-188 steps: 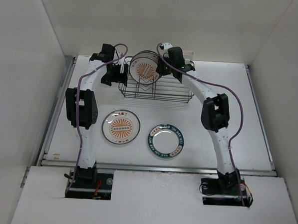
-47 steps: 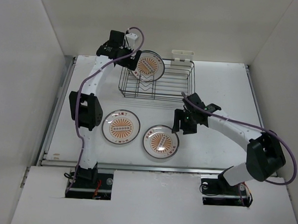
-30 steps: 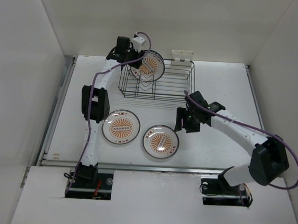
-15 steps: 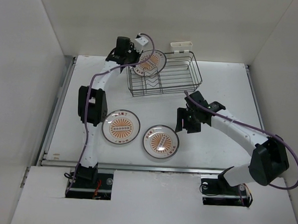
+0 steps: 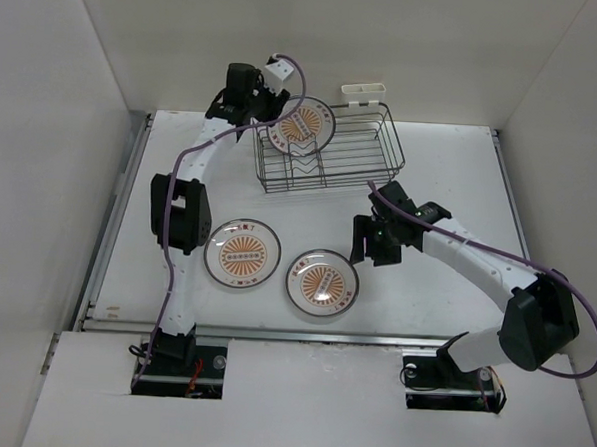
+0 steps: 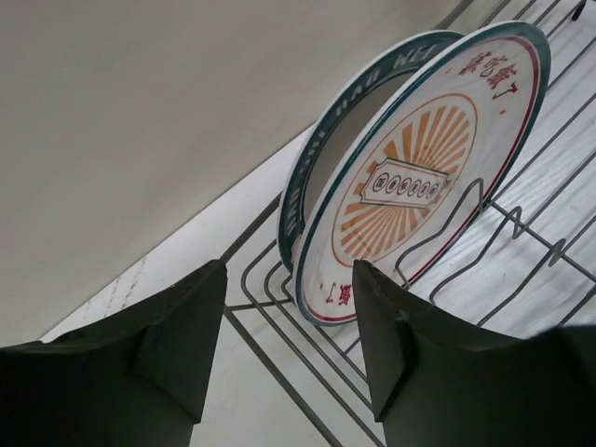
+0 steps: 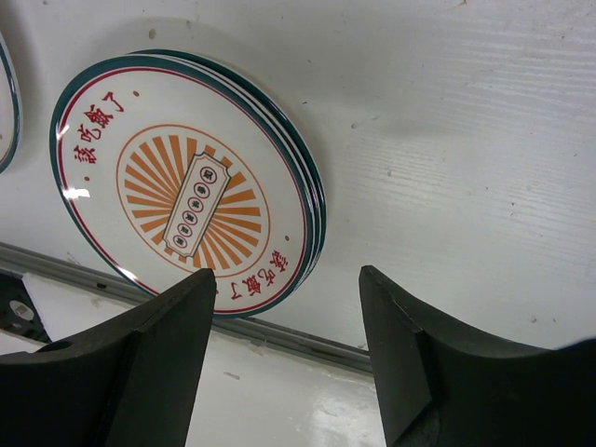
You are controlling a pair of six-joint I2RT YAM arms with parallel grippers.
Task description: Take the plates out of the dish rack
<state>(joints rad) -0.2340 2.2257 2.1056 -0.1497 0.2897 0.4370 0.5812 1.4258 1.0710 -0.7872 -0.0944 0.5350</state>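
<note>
The dish rack (image 5: 332, 157) sits skewed at the back of the table, with two plates upright at its left end. In the left wrist view the front plate (image 6: 419, 177) has an orange sunburst and the one behind it (image 6: 321, 158) a dark-teal band. My left gripper (image 5: 267, 119) hangs open just left of them, over the rack's wires (image 6: 284, 376), with nothing between its fingers. One sunburst plate (image 5: 242, 253) lies flat on the table. A short stack topped by a sunburst plate (image 5: 321, 282) lies right of it. My right gripper (image 5: 362, 252) stands open above that stack (image 7: 186, 182), empty.
A small white holder (image 5: 364, 91) hangs on the rack's back edge. White walls close in the table at the back and on both sides. A metal strip (image 7: 307, 340) runs along the table's near edge, close to the stack.
In the last second the rack slid back and to the right and turned askew. The left gripper has drawn slightly back from the plates. The right arm has hardly moved.
</note>
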